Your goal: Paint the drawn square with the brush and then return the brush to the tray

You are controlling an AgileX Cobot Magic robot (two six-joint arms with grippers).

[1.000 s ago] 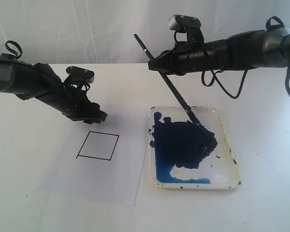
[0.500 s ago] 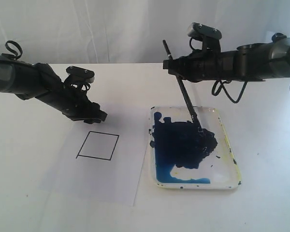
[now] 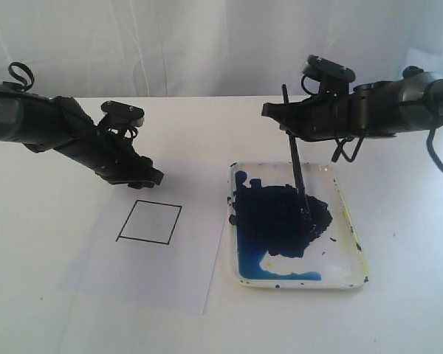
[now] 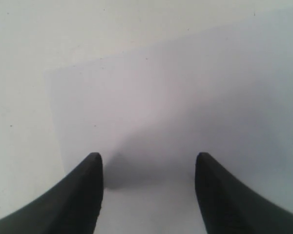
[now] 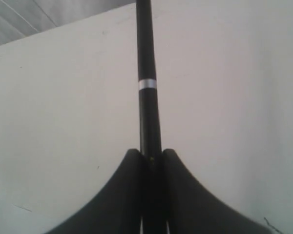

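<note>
The brush (image 3: 296, 166) stands almost upright, its tip down in the dark blue paint of the white tray (image 3: 348, 220). My right gripper (image 3: 286, 116) is shut on the brush's upper shaft; in the right wrist view the black shaft (image 5: 147, 107) with its white band runs out from between the closed fingers (image 5: 129, 168). The drawn square (image 3: 150, 222) is blank inside its black outline, on the white paper sheet (image 3: 155, 273) left of the tray. My left gripper (image 3: 153, 178) is open just beyond the square's far edge, its fingers (image 4: 90, 168) apart over the bare paper (image 4: 176, 112).
A white curtain (image 3: 170, 44) hangs behind the white table (image 3: 44, 295). Cables (image 3: 351, 144) loop under the right arm above the tray's far side.
My right arm has drawn back to the right and the brush has swung from a steep lean to nearly upright, its tip staying in the tray's paint. The left arm has not moved.
</note>
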